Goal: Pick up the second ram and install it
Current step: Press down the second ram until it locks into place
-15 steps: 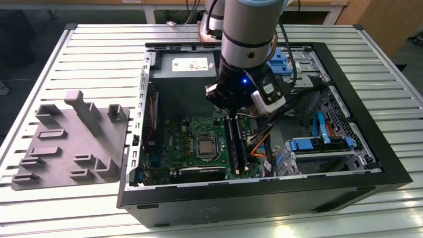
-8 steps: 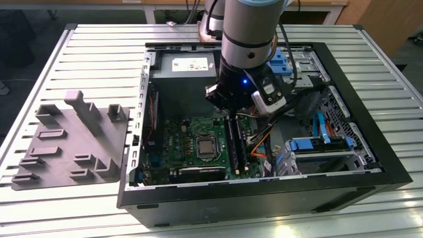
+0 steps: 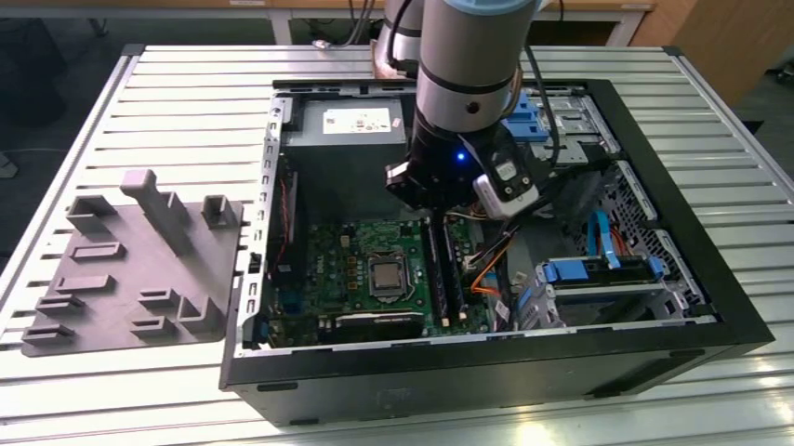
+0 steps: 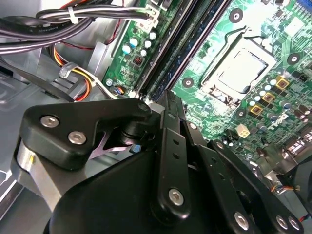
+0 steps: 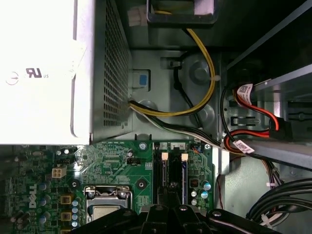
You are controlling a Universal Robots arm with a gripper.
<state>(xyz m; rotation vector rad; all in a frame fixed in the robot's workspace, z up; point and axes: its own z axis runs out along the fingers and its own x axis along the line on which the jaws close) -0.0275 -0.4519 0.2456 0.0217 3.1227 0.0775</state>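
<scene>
Now we have the claw (image 3: 437,216) down inside the open computer case (image 3: 670,307), right over the memory slots (image 5: 174,168) of the motherboard (image 3: 360,251), beside the processor socket (image 3: 387,276). In the second wrist view the claw's black links (image 4: 168,146) converge toward a narrow tip sitting at the end of the long slots, and in the first wrist view the same linkage (image 5: 165,214) covers the lower part of the two slots.

We judge this to be the seating step: the second ram (image 5: 185,170) appears to lie in the slot nearer the cable bundle, a dark stick with a pale latch at its end, and a similar stick (image 5: 164,169) occupies the slot next to it. Which of the two the claw is touching we cannot tell for sure. The fingers are closed together, not clamped on the stick's edge.

On the desk (image 3: 186,102), the grey moulded tray (image 3: 137,269) sits well apart at the exterior view's left, with no stick standing in it that we can make out.

Our reading is that what remains calls for an even, straight press along the stick's length, so both end latches catch, with care to stay off the yellow and black cables (image 5: 195,102) nearby.
</scene>
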